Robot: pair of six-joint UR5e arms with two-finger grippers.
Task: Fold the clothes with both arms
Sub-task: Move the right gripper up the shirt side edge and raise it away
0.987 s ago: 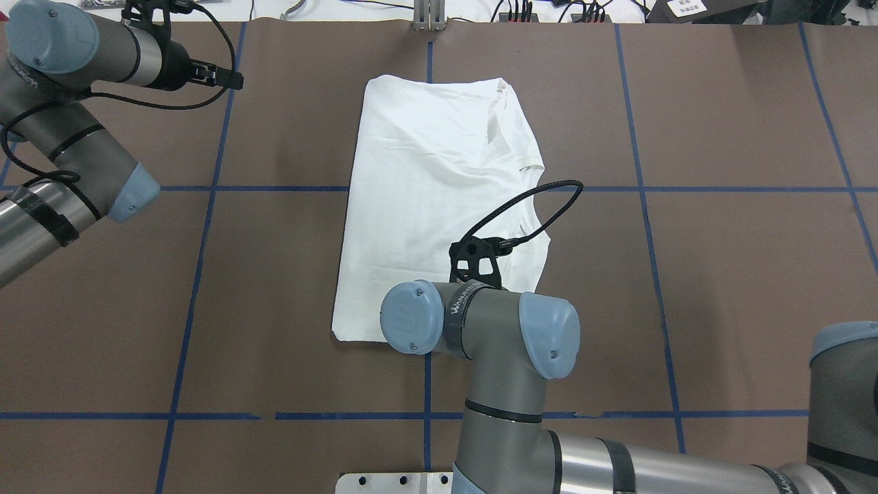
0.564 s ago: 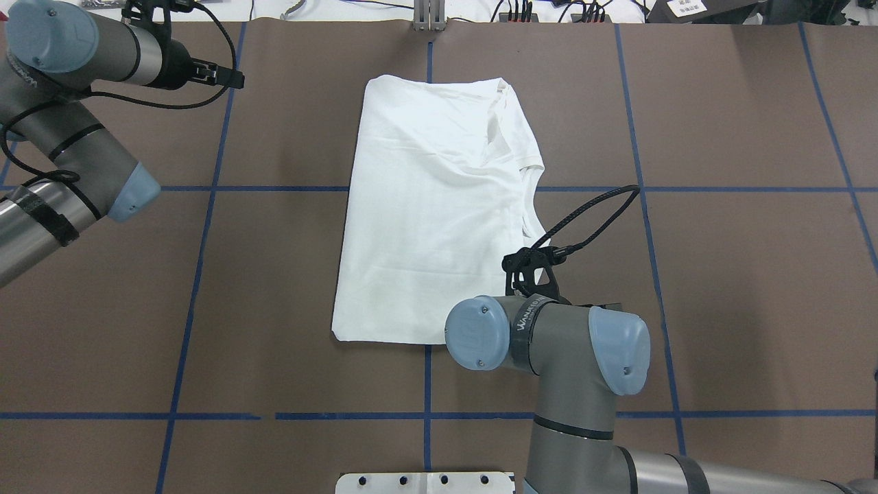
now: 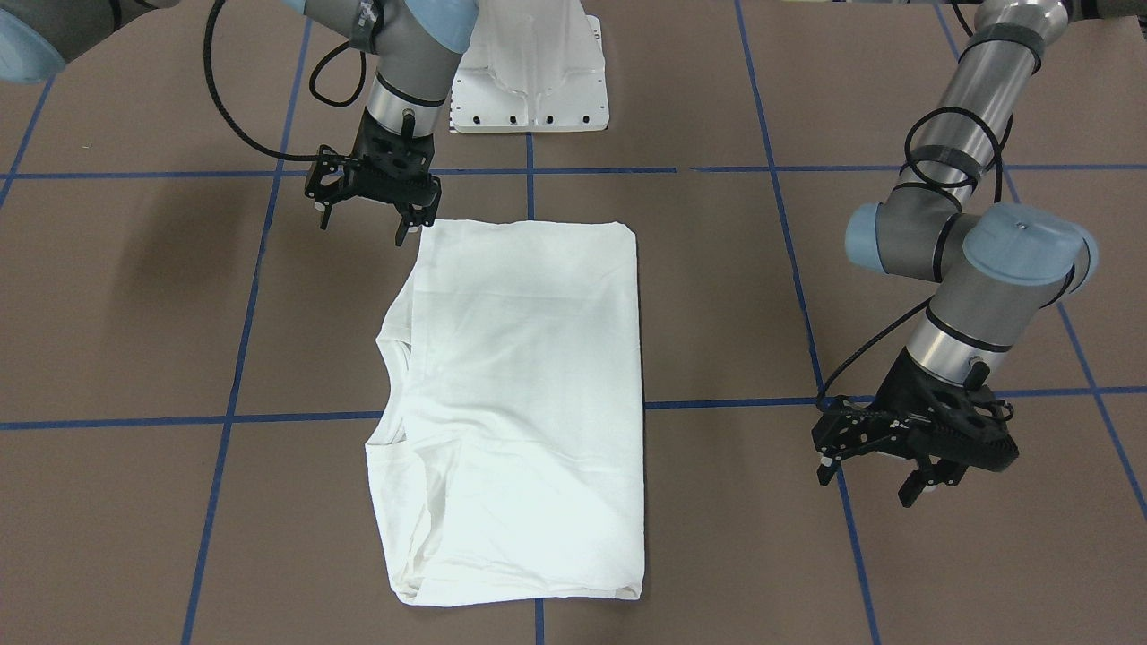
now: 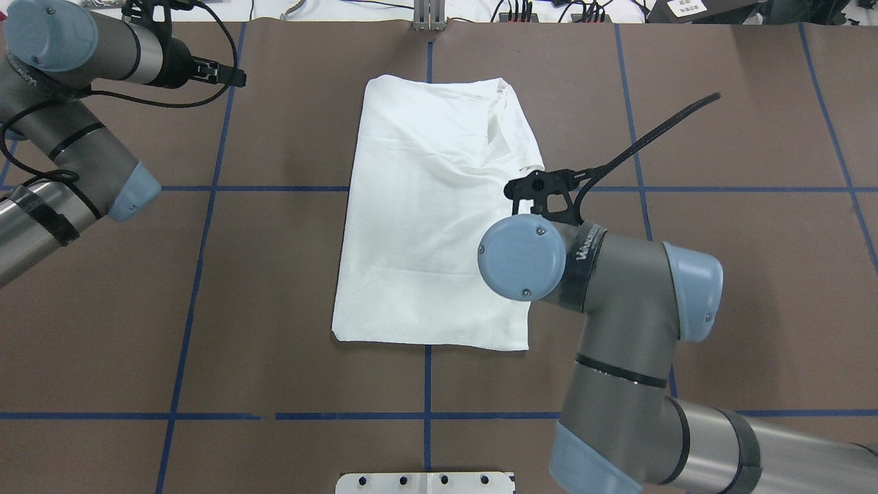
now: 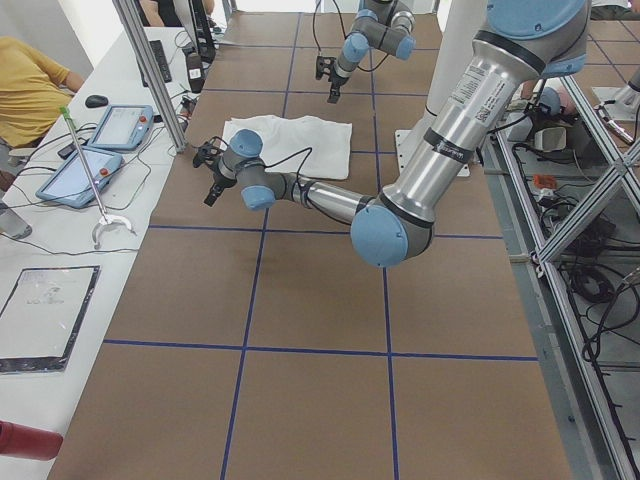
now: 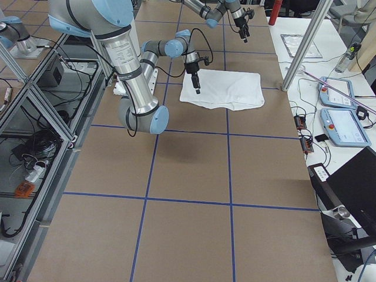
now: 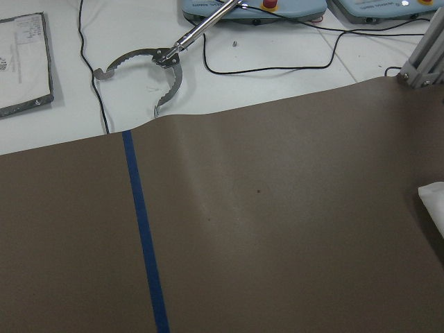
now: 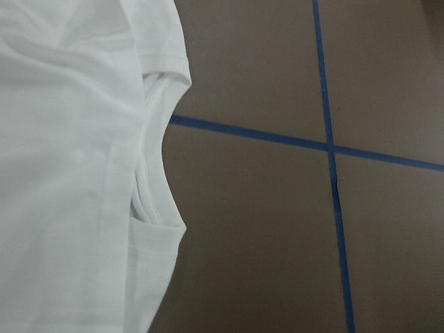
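Matte brown table [image 3: 717, 296], blue tape grid [image 3: 179, 175]; white T-shirt [image 3: 520, 394] folded rectangular, wrinkled; left tool [image 3: 871, 479], right tool [image 3: 363, 222] spread wide.

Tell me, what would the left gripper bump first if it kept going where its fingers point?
The left gripper points down, so probably the bare brown table cover, beside a blue tape line.

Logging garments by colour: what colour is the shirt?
The shirt is plain white, no print showing; clearest in the exterior front-facing view.
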